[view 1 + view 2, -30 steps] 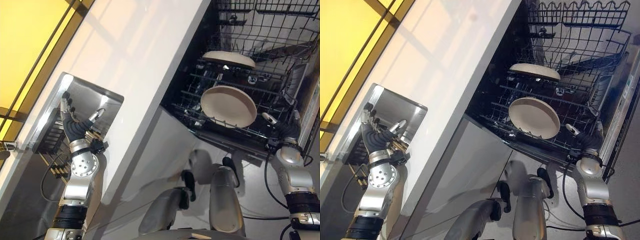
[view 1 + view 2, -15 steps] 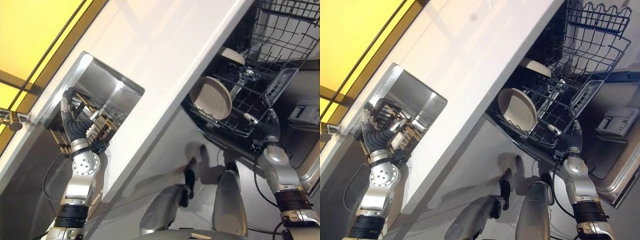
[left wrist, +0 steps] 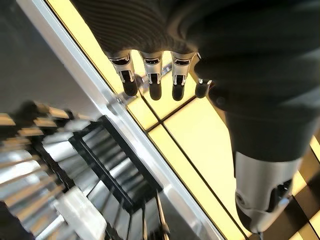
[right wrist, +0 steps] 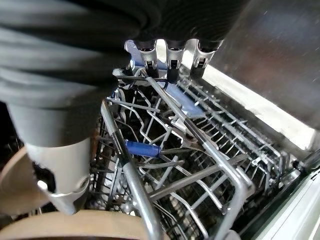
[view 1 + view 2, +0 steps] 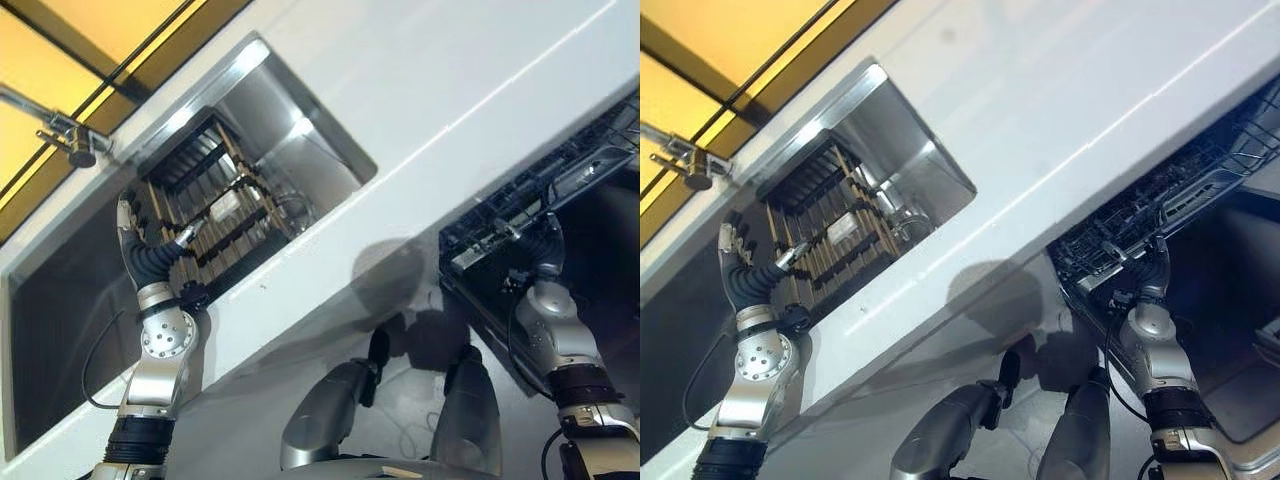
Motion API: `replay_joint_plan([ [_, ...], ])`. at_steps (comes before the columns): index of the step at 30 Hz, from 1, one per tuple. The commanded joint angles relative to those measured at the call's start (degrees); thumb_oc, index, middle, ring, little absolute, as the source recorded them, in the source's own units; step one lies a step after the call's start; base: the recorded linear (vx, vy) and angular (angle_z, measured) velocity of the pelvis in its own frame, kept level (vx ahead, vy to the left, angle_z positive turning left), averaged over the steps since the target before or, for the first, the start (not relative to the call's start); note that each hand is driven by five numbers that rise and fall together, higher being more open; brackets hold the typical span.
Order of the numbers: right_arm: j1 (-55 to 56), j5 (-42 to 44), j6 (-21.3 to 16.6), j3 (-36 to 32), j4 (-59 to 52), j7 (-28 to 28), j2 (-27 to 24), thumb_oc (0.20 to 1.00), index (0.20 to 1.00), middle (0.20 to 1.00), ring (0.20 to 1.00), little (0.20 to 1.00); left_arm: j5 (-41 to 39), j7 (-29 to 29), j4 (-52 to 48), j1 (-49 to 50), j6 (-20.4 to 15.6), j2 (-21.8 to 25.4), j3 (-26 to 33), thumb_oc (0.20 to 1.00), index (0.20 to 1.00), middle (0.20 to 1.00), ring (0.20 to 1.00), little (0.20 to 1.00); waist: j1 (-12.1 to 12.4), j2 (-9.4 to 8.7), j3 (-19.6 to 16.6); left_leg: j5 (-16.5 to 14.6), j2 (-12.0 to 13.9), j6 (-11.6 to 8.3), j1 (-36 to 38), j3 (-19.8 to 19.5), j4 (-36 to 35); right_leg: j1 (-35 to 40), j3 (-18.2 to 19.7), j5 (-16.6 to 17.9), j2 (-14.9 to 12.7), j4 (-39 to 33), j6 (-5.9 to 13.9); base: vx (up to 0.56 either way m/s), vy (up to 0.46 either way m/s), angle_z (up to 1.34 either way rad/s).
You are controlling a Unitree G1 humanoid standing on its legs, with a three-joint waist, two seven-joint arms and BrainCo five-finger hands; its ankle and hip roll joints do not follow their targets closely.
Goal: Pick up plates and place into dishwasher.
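Change record, last second.

Camera: swung toward the robot's left; whole scene shifted across both eye views.

Sink (image 5: 300, 150): now in the left half of the view, with the wooden drying rack (image 5: 215, 215) inside it and the faucet (image 5: 75, 145) at its far end come into sight.

Dishwasher rack (image 5: 1160, 205): slid to the right margin; its two beige plates gone from the eye views.

Left hand (image 5: 135, 235): raised beside the drying rack as before, fingers straight.

Right hand (image 5: 1152, 275): still at the dishwasher rack's edge.
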Motion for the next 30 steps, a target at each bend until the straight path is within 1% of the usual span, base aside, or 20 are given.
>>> replay_joint_plan([
  [1, -13.69, -0.61, -6.32, 5.51, -4.45, 2.64, 3.69, 1.000, 1.000, 1.000, 1.000, 1.000, 0.00, -0.23, -2.74, 1.56, -1.19, 6.17, 4.68, 1.000, 1.000, 1.000, 1.000, 1.000, 4.36, -4.21, -0.01, 0.75, -4.08, 4.30, -1.80, 1.56, 2.60, 4.44, 4.79, 8.30, -1.53, -9.14, -1.61, 0.00, -0.021, 0.17],
  [3, -13.90, -0.57, -6.63, 5.67, -3.81, 2.73, 3.98, 1.000, 1.000, 1.000, 1.000, 1.000, -0.31, -0.64, -2.92, 1.66, -0.98, 6.52, 5.07, 1.000, 1.000, 1.000, 1.000, 1.000, 4.80, -4.15, -0.15, 0.97, -4.17, 4.27, -1.48, 1.00, 2.19, 5.13, 4.27, 8.32, -1.86, -9.42, -1.50, 0.02, -0.007, 0.24],
  [6, -13.56, 0.08, -6.95, 5.83, -2.92, 2.17, 4.01, 1.000, 1.000, 1.000, 1.000, 1.000, -0.74, -1.41, -2.87, 2.34, -1.49, 6.87, 5.46, 1.000, 1.000, 1.000, 1.000, 1.000, 5.61, -3.87, -0.74, 1.82, -4.14, 4.14, -0.37, -0.03, 0.34, 6.96, 3.31, 9.21, -2.99, -11.51, -0.83, 0.05, 0.006, 0.24],
  [8, -13.48, 1.06, -7.76, 5.35, -2.15, 1.88, 3.76, 1.000, 1.000, 1.000, 1.000, 1.000, -1.06, -1.66, -2.96, 2.86, -2.26, 7.07, 5.70, 1.000, 1.000, 1.000, 1.000, 1.000, 6.27, -3.58, -1.14, 2.50, -4.09, 4.07, 0.45, -0.65, -1.44, 8.56, 2.49, 10.49, -4.23, -14.21, -0.30, 0.02, 0.006, 0.10],
  [12, -15.85, 1.37, -8.14, 5.44, -0.81, 3.03, 3.25, 1.000, 1.000, 1.000, 1.000, 1.000, -2.30, -1.89, -3.02, 3.36, -3.68, 7.62, 5.83, 1.000, 1.000, 1.000, 1.000, 1.000, 7.63, -2.92, -1.86, 3.67, -4.15, 3.80, 1.15, -1.67, -4.34, 10.64, 0.74, 12.46, -5.77, -18.61, 0.75, -0.01, 0.005, 0.21],
  [16, -19.21, 0.42, -7.46, 6.59, 0.15, 3.32, 2.92, 1.000, 1.000, 1.000, 1.000, 1.000, -2.70, -2.75, -3.27, 3.71, -4.39, 7.46, 5.98, 1.000, 1.000, 1.000, 1.000, 1.000, 9.15, -2.51, -2.23, 4.56, -4.27, 3.55, 0.82, -2.31, -5.81, 11.24, -0.68, 13.85, -6.62, -20.87, 1.41, -0.03, -0.008, 0.14],
  [19, -21.07, 0.74, -8.11, 7.38, 0.72, 3.81, 2.92, 1.000, 1.000, 1.000, 1.000, 1.000, -2.84, -3.51, -3.67, 3.65, -4.74, 7.80, 6.28, 1.000, 1.000, 1.000, 1.000, 1.000, 9.88, -2.79, -1.93, 4.72, -4.19, 3.45, -0.05, -2.19, -5.78, 11.10, -1.61, 14.19, -6.77, -21.45, 1.48, -0.06, -0.067, 0.11],
  [24, -20.43, 0.87, -8.85, 8.36, 1.89, 2.15, 3.45, 1.000, 1.000, 1.000, 1.000, 1.000, -3.01, -4.43, -3.74, 3.00, -4.71, 8.57, 6.74, 1.000, 1.000, 1.000, 1.000, 1.000, 9.81, -3.79, -1.41, 4.57, -3.87, 3.38, -0.37, -2.08, -5.37, 11.54, -2.14, 14.47, -6.27, -21.89, 1.32, -0.02, -0.065, 0.05],
  [28, -18.17, 0.78, -9.62, 7.46, 1.43, 0.78, 3.46, 1.000, 1.000, 1.000, 1.000, 1.000, -2.85, -4.65, -4.01, 2.69, -5.04, 8.68, 6.66, 1.000, 1.000, 1.000, 1.000, 1.000, 8.86, -4.51, -0.94, 4.23, -3.71, 3.62, -0.30, -1.80, -5.05, 11.48, -1.65, 14.87, -6.04, -21.97, 1.27, -0.02, -0.059, -0.01],
  [30, -17.01, 0.35, -9.38, 7.07, 0.63, 0.15, 3.64, 1.000, 1.000, 1.000, 1.000, 1.000, -2.93, -4.46, -4.09, 2.44, -4.90, 8.83, 6.61, 1.000, 1.000, 1.000, 1.000, 1.000, 8.08, -4.82, -0.75, 3.99, -3.53, 3.73, -0.20, -1.42, -4.96, 11.30, -0.95, 15.08, -5.76, -22.11, 1.31, -0.03, -0.052, 0.01],
])
